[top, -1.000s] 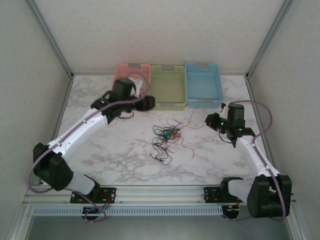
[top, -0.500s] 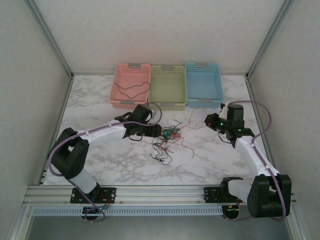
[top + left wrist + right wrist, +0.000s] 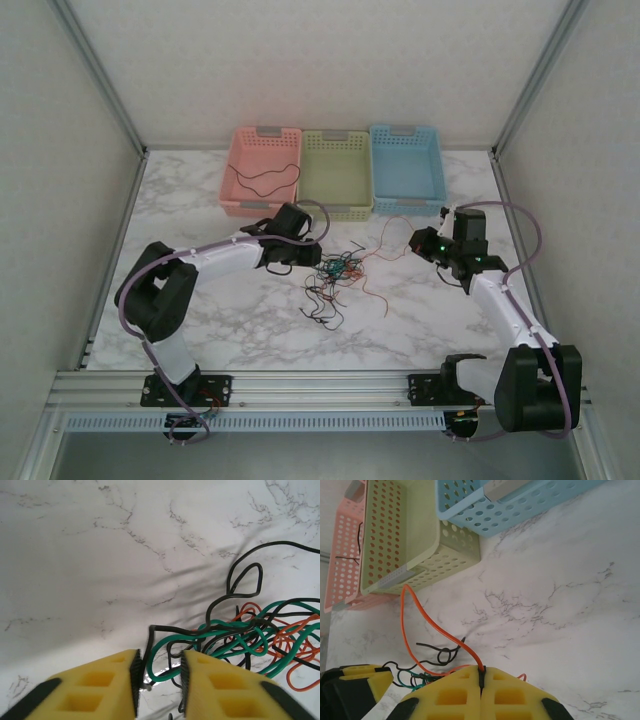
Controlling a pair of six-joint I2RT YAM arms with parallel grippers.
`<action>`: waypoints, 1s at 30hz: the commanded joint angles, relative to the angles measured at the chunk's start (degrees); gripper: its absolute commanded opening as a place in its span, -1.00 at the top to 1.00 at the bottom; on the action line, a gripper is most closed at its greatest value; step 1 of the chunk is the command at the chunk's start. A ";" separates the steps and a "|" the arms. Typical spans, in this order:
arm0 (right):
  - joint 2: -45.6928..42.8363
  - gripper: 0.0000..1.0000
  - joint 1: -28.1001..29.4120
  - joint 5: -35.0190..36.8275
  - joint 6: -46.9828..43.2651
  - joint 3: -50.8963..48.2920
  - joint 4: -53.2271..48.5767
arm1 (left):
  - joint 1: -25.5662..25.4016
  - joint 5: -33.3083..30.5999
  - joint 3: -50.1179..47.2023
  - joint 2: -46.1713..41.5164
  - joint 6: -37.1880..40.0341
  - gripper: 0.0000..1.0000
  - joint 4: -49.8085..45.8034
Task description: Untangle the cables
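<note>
Top view: cables (image 3: pixel 335 275) heaped on tabletop (image 3: pixel 220 320) just in front of green basket (image 3: pixel 338 208). My left gripper (image 3: pixel 312 262) sits before basket's left front corner, my right gripper (image 3: pixel 420 243) out past its right front corner.
Left wrist view adds: my left jaws stand narrowly apart, black and green strands in gap, nothing clamped.
Right wrist view adds: my right jaws clenched on orange strand (image 3: pixel 422 612), which arches up toward basket's near wall.
</note>
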 commanded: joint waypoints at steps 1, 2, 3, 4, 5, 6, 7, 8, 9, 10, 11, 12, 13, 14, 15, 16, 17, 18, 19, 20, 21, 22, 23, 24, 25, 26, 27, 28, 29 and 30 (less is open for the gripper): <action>0.76 1.00 0.48 0.83 -0.90 -0.35 0.03 | 0.66 1.64 -0.30 -0.67 -0.06 0.63 0.92; 0.78 1.00 0.43 0.81 -0.89 -0.35 0.04 | 0.65 1.50 -0.40 -0.94 0.01 0.73 0.76; 0.86 1.00 0.48 0.86 -0.90 -0.35 -0.06 | 0.73 1.09 -0.64 -1.37 0.10 0.83 0.64; 0.80 1.00 0.47 0.84 -0.87 -0.37 -0.13 | 0.88 0.78 -0.95 -2.04 0.11 0.93 0.57; 0.75 1.00 0.49 0.88 -0.90 -0.32 -0.21 | 1.05 0.56 -1.15 -2.72 0.15 1.00 0.31; 0.70 1.00 0.49 1.01 -0.98 -0.26 -0.38 | 1.26 0.23 -1.33 -3.62 0.26 1.00 -0.07; 0.54 1.00 0.52 1.24 -0.99 -0.19 -0.53 | 1.49 -0.32 -1.46 -4.71 0.46 1.00 -0.78; 0.36 1.00 0.44 1.39 -0.98 -0.20 -0.72 | 1.73 -1.26 -1.54 -5.78 0.78 1.00 -1.61; 0.31 1.00 0.47 1.77 -0.95 -0.09 -0.94 | 2.04 -2.84 -1.55 -7.13 0.94 1.00 -3.06; 0.37 1.00 0.48 2.15 -1.04 0.15 -1.46 | 2.54 -4.56 -1.70 -8.79 1.08 1.00 -4.64; 0.40 1.00 0.48 2.62 -1.13 0.34 -1.96 | 3.10 -5.81 -1.93 -10.51 1.16 1.00 -6.06; 0.32 1.00 0.50 3.74 -1.24 0.46 -2.57 | 3.86 -7.42 -2.28 -12.74 1.18 1.00 -7.88; 0.13 1.00 0.44 5.30 -1.25 0.53 -3.33 | 4.75 -8.89 -2.57 -15.38 0.97 1.00 -9.96; -0.35 1.00 0.50 8.02 -1.34 0.60 -4.59 | 5.61 -9.89 -2.92 -17.71 0.97 1.00 -11.64; -0.76 1.00 0.42 13.85 -1.18 0.85 -7.58 | 6.56 -11.37 -3.33 -20.95 0.95 1.00 -13.87; -1.07 1.00 -0.06 19.44 -1.11 0.91 -10.06 | 7.70 -13.17 -3.72 -24.28 0.74 1.00 -16.00; -1.46 1.00 -0.99 21.94 -0.41 0.61 -11.09 | 8.61 -14.56 -3.83 -27.22 0.57 1.00 -18.03; -2.31 1.00 -2.46 21.62 0.44 -0.39 -10.10 | 9.47 -16.20 -3.83 -30.65 0.60 1.00 -20.37; -2.92 1.00 -3.27 21.01 1.11 -1.23 -9.17 | 10.31 -18.30 -3.69 -33.98 0.57 1.00 -22.74; -3.01 1.00 -3.51 21.70 1.44 -1.49 -9.12 | 11.02 -19.97 -3.38 -36.72 0.68 1.00 -24.68; -2.93 1.00 -3.61 22.80 1.62 -1.43 -9.49 | 11.82 -21.54 -2.94 -39.50 0.76 1.00 -26.70; -2.53 1.00 -3.88 23.33 1.81 -1.25 -9.91 | 12.61 -23.07 -2.45 -41.98 0.96 1.00 -28.59; -2.14 1.00 -4.03 23.50 2.03 -1.18 -10.05 | 13.06 -24.32 -1.70 -43.63 1.28 1.00 -30.25; -1.82 1.00 -4.04 23.83 2.32 -1.14 -10.07 | 13.43 -25.64 -0.73 -45.13 1.82 1.00 -32.09; -1.43 1.00 -4.13 24.20 2.50 -1.29 -10.07 | 13.64 -26.83 0.08 -46.28 2.20 1.00 -33.71; -1.05 1.00 -4.14 24.35 2.67 -1.27 -10.07 | 13.75 -28.11 1.02 -47.47 2.52 1.00 -35.21; -0.77 1.00 -4.23 24.33 2.78 -1.29 -9.99 | 13.82 -28.90 1.83 -48.45 2.84 1.00 -36.55; -0.62 1.00 -4.29 24.31 2.87 -1.34 -9.98 | 13.84 -29.46 2.53 -49.24 3.03 1.00 -37.61; -0.51 1.00 -4.33 24.56 2.86 -1.32 -9.98 | 13.85 -30.13 3.20 -50.06 3.18 1.00 -38.75; -0.31 1.00 -4.39 24.83 2.96 -1.32 -10.11 | 13.85 -30.63 3.81 -50.76 3.39 1.00 -39.67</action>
